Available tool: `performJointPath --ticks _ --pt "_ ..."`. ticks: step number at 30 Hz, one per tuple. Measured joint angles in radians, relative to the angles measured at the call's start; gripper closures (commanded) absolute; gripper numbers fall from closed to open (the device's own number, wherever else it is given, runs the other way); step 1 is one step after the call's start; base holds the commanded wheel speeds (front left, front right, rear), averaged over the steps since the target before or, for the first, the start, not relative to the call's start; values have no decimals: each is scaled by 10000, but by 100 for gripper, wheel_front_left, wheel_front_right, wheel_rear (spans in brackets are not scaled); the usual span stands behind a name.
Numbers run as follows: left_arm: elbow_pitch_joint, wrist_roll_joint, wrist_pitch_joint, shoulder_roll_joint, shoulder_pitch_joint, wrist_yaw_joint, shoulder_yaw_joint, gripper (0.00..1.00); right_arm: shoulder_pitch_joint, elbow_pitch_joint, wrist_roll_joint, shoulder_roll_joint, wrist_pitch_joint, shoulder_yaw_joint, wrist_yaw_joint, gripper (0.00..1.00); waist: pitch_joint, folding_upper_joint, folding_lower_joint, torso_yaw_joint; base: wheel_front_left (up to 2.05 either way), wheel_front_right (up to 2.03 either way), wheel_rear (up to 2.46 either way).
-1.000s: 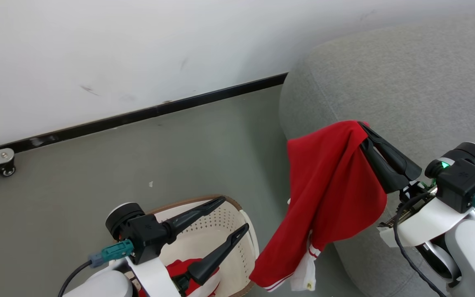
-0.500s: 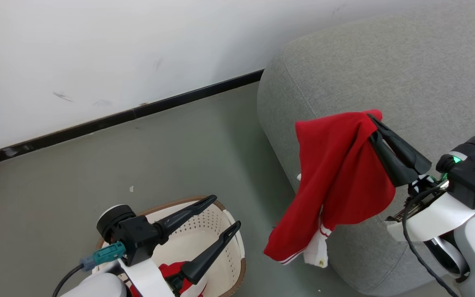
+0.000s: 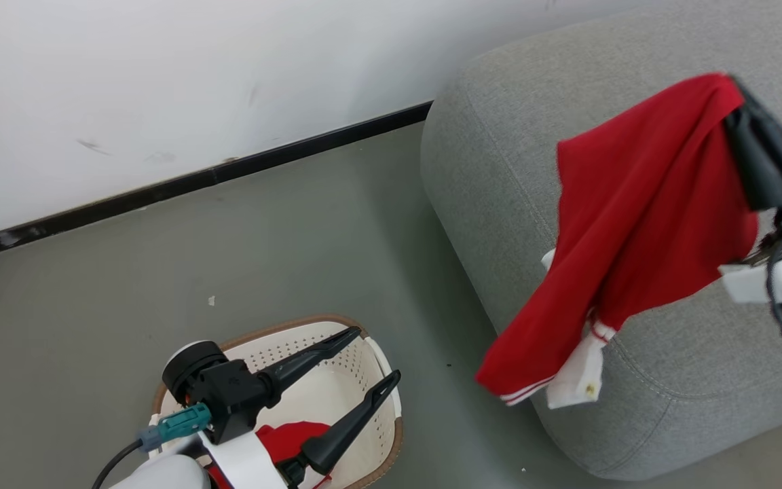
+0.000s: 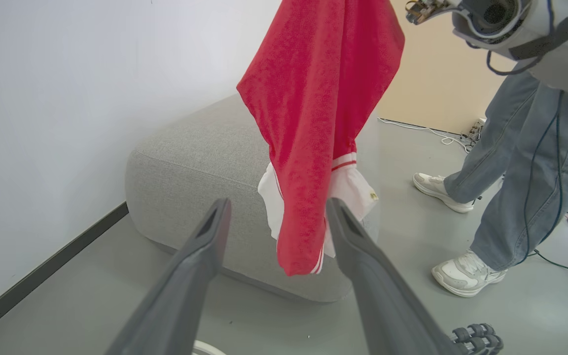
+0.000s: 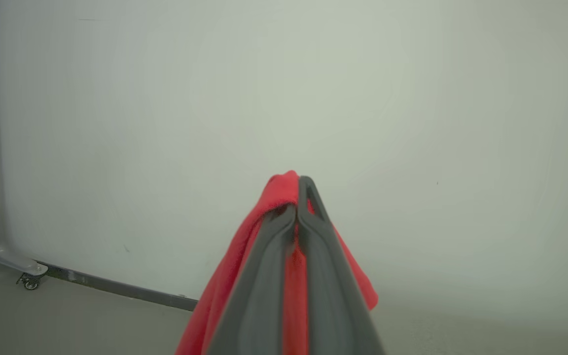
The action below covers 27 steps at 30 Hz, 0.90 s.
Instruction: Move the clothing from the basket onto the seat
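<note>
Red garment (image 3: 642, 224), white trim and striped hem: out of the basket and hanging in the air. It is pinched at its top fold by the right gripper (image 3: 734, 81), jaws pressed together on the cloth.

Long axis in the head view: from the pinch at 1 o'clock down to the hem at 7 o'clock. The upper part hangs over the grey seat (image 3: 499, 156). The hem dangles at the seat's rounded near edge, toward the floor (image 3: 262, 238). Whether the hem brushes the seat's side: cannot tell.

Second garment (image 3: 296, 435): lies in the bottom of the basket (image 3: 399, 435), at 7 o'clock in the head view. The left gripper (image 3: 377, 353) hangs over the basket, jaws spread wide and holding nothing. That arm is the nearer one to this piece.

Judgement: the held piece looks too close to the seat's edge for release. It probably needs to go further toward 2 o'clock so the hem lands on the cushion, else it may slide off.

Person's legs (image 4: 525, 162): standing beyond the seat, at 3 o'clock in the left wrist view.
</note>
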Motion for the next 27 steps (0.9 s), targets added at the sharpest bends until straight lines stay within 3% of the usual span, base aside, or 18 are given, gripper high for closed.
performJointPath --ticks 27 --pt "-585 121 566 -48 23 56 -426 0 -3008 3465 380 -1528 -2 -3733 0 100 741 0 0 1147 0 0 0"
